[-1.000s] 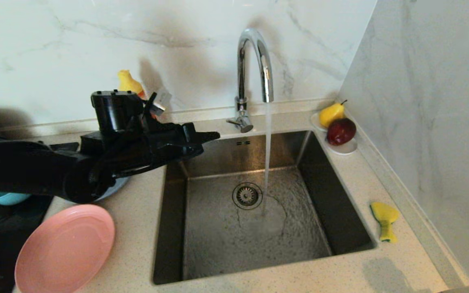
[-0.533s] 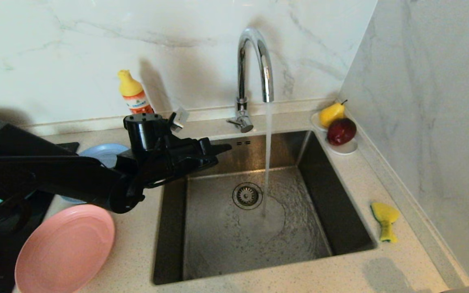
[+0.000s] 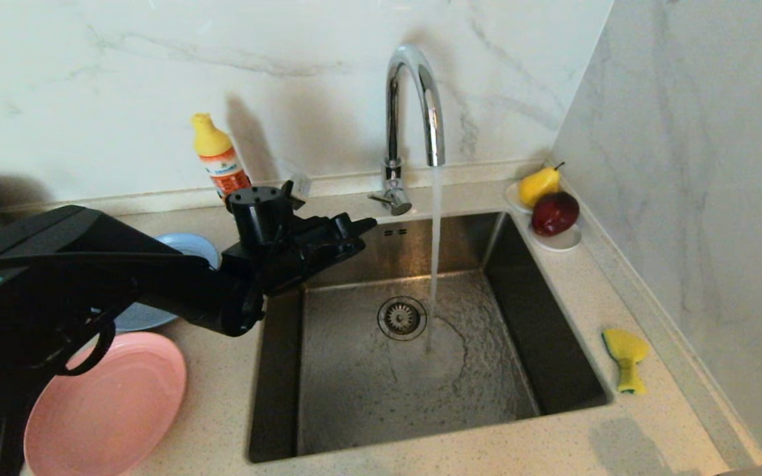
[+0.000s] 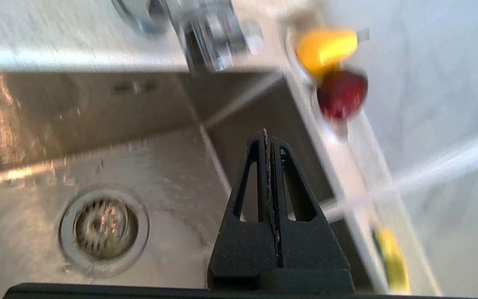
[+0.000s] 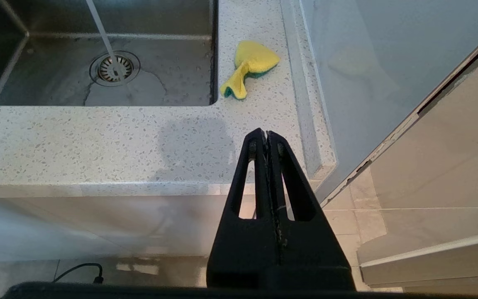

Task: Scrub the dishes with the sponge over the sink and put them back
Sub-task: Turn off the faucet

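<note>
The steel sink (image 3: 280, 370) has water running from the chrome tap (image 3: 414, 99) beside the drain (image 3: 401, 317). My left gripper (image 3: 368, 226) hangs over the sink's back left corner, shut and empty; in the left wrist view its tips (image 4: 269, 139) point across the basin (image 4: 77, 108). The yellow sponge (image 3: 626, 360) lies on the counter right of the sink, pinched at its middle. A salmon-pink plate (image 3: 106, 403) and a grey-blue plate (image 3: 186, 246) rest on the counter at the left, partly under my left arm. My right gripper (image 5: 266, 135) is parked shut above the counter's front edge, the sponge (image 5: 249, 68) beyond it.
An orange bottle with a yellow cap (image 3: 219, 155) stands at the back wall. A white saucer (image 3: 561, 242) with a pear (image 3: 538, 185) and a dark red apple (image 3: 555, 213) sits at the sink's back right corner. A marble wall closes the right side.
My left arm has swung right and forward toward the sink's back left corner, uncovering the bottle and the grey-blue plate. Its gripper stayed shut. Water keeps running.
</note>
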Controlling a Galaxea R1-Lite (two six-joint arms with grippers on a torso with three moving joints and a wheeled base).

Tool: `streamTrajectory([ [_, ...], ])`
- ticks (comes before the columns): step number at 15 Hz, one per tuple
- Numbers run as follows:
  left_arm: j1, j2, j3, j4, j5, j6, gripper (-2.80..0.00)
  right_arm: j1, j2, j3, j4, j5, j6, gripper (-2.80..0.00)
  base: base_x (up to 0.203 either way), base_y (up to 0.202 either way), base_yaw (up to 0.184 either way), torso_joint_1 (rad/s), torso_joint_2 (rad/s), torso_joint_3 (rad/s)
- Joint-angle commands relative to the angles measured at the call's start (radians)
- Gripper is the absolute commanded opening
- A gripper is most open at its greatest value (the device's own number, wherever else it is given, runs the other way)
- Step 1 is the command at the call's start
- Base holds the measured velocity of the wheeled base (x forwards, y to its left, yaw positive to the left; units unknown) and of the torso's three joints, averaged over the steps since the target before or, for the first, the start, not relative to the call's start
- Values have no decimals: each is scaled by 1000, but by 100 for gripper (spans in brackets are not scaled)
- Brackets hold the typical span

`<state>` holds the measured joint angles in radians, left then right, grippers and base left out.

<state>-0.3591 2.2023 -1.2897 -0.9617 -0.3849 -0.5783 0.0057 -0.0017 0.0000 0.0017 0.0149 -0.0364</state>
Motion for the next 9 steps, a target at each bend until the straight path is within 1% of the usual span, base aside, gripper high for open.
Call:
streamTrajectory([
  [1,0,28,-61,-5,7,-42,-280,0,0,0,0,2,0,-280,0,0,0,0,0,0],
  [4,0,61,-126,-2,9,-69,-280,0,0,0,1,2,0,-280,0,0,0,0,0,0],
  [9,0,103,-212,2,13,-87,-280,0,0,0,0,0,0,-280,0,0,0,0,0,0],
])
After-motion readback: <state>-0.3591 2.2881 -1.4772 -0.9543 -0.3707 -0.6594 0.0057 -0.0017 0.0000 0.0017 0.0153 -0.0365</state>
